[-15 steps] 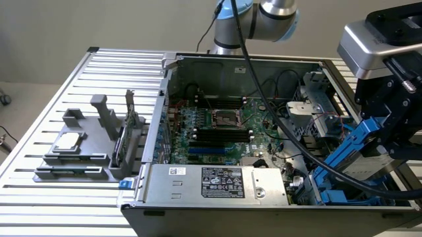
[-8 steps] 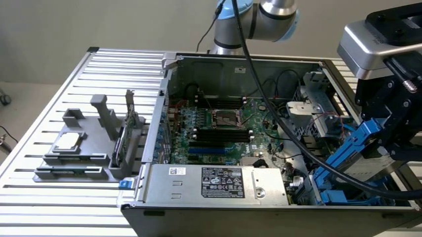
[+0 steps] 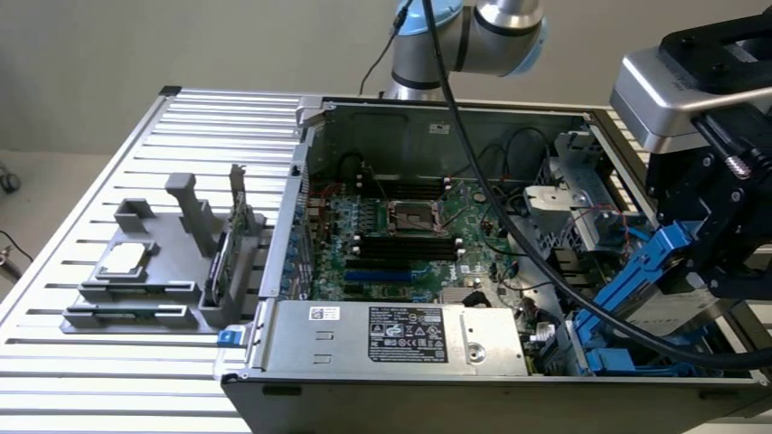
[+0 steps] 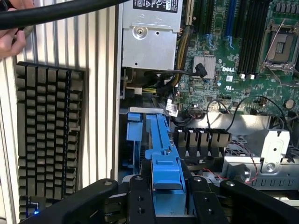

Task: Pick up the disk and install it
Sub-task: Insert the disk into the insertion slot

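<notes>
My gripper hangs over the right end of the open computer case, shut on the disk. The disk is tilted, its blue carrier rail slanting down towards the blue drive bay in the case's near right corner. In the wrist view the disk's blue rail runs between my two black fingers, and my gripper clamps it from both sides. The disk's lower end sits just above the bay; whether it touches the bay I cannot tell.
A power supply fills the case's near side, the motherboard lies behind it. A grey stand with a square chip and a green card sits at the exterior view's left. A keyboard and a person's hand lie outside the case.
</notes>
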Robot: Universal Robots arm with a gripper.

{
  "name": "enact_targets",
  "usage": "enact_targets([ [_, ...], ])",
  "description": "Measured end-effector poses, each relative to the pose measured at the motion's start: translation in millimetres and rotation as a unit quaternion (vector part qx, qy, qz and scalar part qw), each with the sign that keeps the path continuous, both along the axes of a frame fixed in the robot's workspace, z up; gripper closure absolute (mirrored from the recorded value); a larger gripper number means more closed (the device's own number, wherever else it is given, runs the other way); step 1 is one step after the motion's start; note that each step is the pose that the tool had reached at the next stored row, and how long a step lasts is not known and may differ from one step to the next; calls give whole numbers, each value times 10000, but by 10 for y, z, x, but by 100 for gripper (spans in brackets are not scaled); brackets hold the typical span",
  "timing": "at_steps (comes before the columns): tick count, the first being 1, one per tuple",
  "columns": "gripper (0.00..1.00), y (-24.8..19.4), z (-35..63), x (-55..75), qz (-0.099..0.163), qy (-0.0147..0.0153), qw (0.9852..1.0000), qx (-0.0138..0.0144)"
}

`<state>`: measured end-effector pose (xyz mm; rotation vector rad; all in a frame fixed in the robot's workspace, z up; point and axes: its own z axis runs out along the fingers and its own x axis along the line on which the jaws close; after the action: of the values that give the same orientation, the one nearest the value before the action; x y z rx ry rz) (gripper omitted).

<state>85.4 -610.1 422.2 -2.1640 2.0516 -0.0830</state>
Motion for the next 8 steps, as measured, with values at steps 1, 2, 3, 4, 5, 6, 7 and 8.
enact_targets([
  [1, 67, 0, -3, 0, 0, 0, 10000, 0],
  [2, 67, 0, -5, 0, 0, -1, 10000, 0],
  [3, 67, 0, -6, 0, 0, -1, 10000, -1],
  [4, 67, -1, -7, 0, 0, -1, 10000, 0],
  [5, 67, -1, -8, -1, 0, -1, 10000, 0],
  [6, 67, -1, -9, -1, 0, -1, 10000, 1],
  [7, 67, -1, -9, -1, 0, -1, 10000, 1],
  [8, 67, -1, -9, -2, 0, -1, 10000, 1],
])
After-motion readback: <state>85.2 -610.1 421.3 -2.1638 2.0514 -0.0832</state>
